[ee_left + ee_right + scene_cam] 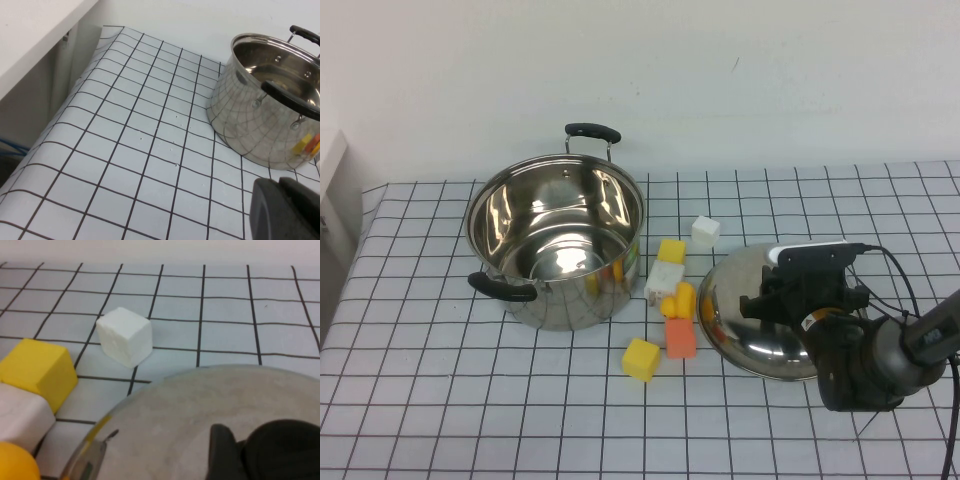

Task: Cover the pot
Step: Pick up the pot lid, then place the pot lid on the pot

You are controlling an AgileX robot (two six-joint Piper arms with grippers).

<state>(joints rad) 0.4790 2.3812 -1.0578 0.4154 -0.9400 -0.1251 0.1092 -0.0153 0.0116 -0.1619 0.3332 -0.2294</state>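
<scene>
Pot (557, 247) uncovered; right gripper (798, 297) over lid (750, 325)

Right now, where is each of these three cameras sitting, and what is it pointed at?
High view: raised on the robot's side, angled down at the pot, the lid and blocks; the right gripper sits over the lid.
Left wrist view: low over the table's left side, facing the pot; the left gripper shows as a dark edge.
Right wrist view: just above the lid, facing the white block.
Shared: high and left wrist views both show the pot.
</scene>
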